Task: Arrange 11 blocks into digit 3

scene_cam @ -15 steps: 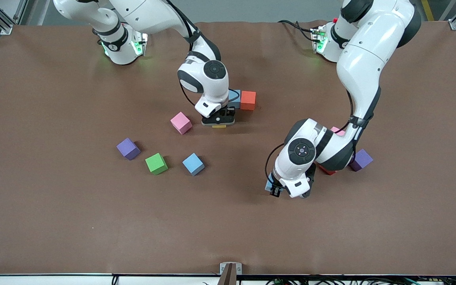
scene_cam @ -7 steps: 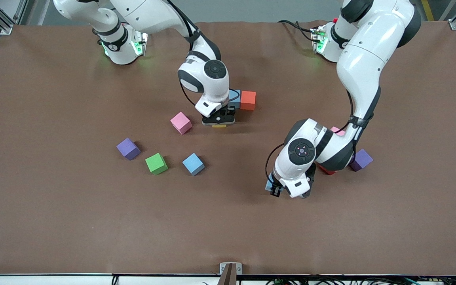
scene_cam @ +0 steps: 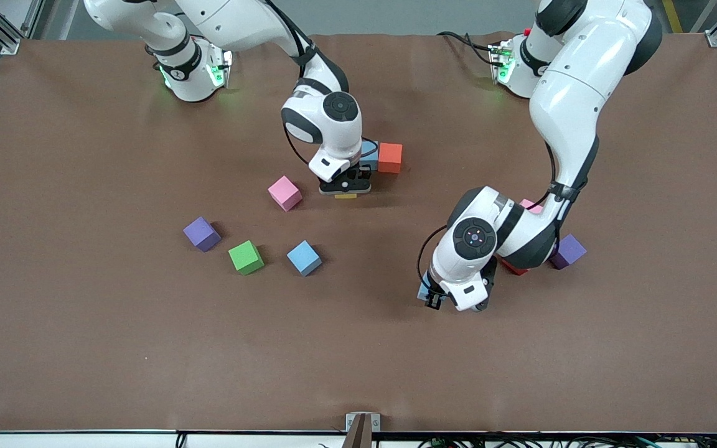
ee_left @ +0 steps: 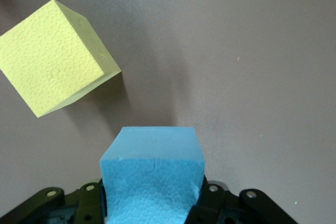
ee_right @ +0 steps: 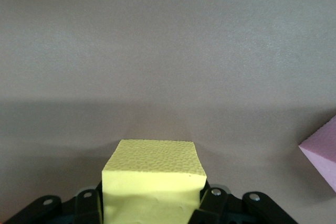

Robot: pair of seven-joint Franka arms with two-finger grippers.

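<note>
We see only slivers under the left arm [scene_cam: 520, 236]: a red block [scene_cam: 513, 267] and a pink block [scene_cam: 531, 206]. The right gripper [scene_cam: 345, 192] hides nearly all its yellow block [scene_cam: 345, 196]; another light blue block [scene_cam: 369, 155] peeks out at its one o'clock.

- A yellow block [ee_right: 152, 179] sits clamped between the black fingers [ee_right: 210, 203] of the right gripper [ee_right: 152, 208], its pebbled upper face showing.
- Bare brown table [ee_right: 168, 51] fills the view past the block.
- A corner of a pink block [ee_right: 323, 156] shows at the frame's edge, apart from the yellow one.
</note>
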